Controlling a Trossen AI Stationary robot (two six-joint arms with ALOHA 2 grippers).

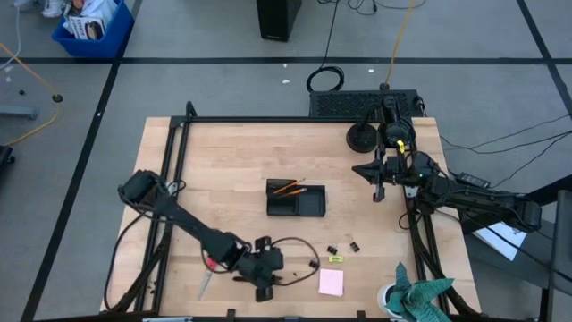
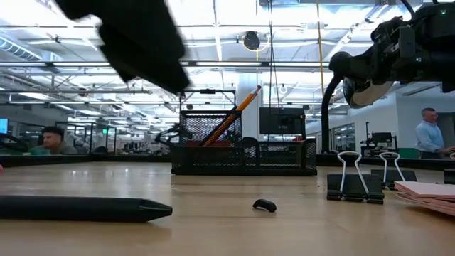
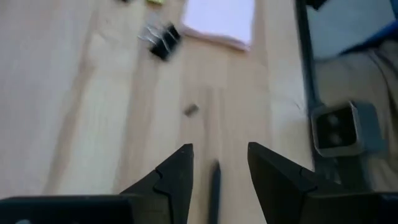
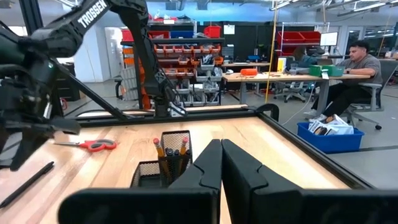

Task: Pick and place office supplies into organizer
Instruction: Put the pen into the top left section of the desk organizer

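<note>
Count on desk: one organizer (image 1: 296,199) holding two orange pencils (image 1: 288,188). One pair of red-handled scissors (image 1: 206,273). One black pen (image 2: 82,208). Three binder clips (image 1: 342,247). One pink sticky-note pad (image 1: 331,283). One small yellow pad (image 1: 335,259). One teal cloth (image 1: 420,296).

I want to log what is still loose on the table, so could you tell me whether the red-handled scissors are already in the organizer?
No, the red-handled scissors lie flat on the table, apart from the organizer.

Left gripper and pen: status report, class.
Left gripper open above black pen. Right gripper shut, idle. Organizer holds pencils. Nothing blocking.
</note>
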